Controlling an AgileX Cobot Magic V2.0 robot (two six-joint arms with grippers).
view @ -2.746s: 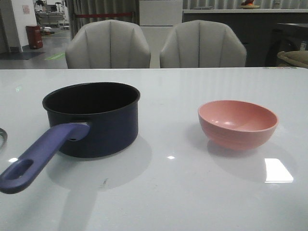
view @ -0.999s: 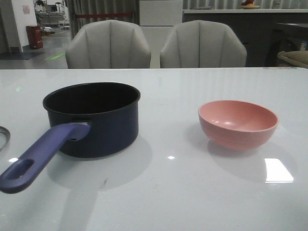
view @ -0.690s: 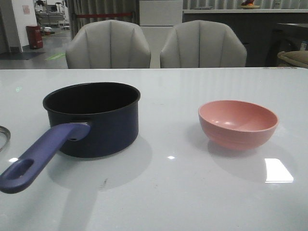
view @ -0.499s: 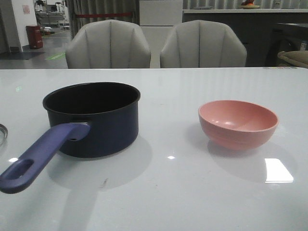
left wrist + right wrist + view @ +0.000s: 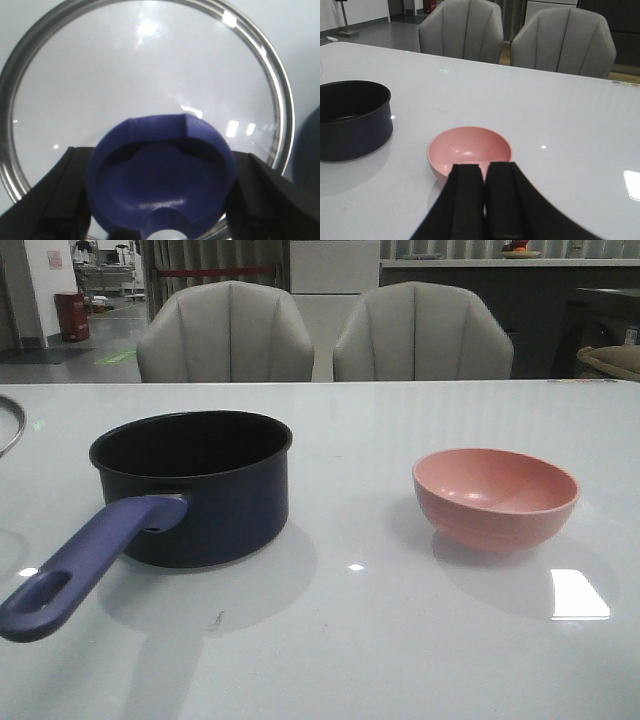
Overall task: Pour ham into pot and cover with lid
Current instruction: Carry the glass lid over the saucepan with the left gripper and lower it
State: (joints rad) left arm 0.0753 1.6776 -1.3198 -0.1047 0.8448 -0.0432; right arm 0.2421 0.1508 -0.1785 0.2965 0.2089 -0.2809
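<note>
**Lid gripped by its knob, off the worktop at far left**

Fingers [image 5: 45,200] of the left hand [image 5: 160,200] press on either side of the knob [image 5: 160,175], pinching it. The dark blue knob sits at the centre of the lid [image 5: 150,75], whose clear glass and thin steel rim fill the left wrist view, with the pale worktop [image 5: 400,640] showing through the glass. In the front view only a short arc of the lid's rim shows at the far left edge, tilted and raised above the worktop, left of the pot [image 5: 190,485] and apart from it.

The right hand [image 5: 485,200] has its two dark fingers pressed together, holding nothing. It hangs just on the near side of the bowl [image 5: 469,150], not touching it as far as the right wrist view shows.

The pot stands upright on the left half of the worktop, its mouth uncovered, its inside black. Its long handle [image 5: 80,565] points toward the near left corner. Whether ham lies inside cannot be told.

The pink bowl stands upright on the right half, well apart from the pot; its visible inside is bare.

Two grey chairs [image 5: 225,330] stand behind the worktop.
</note>
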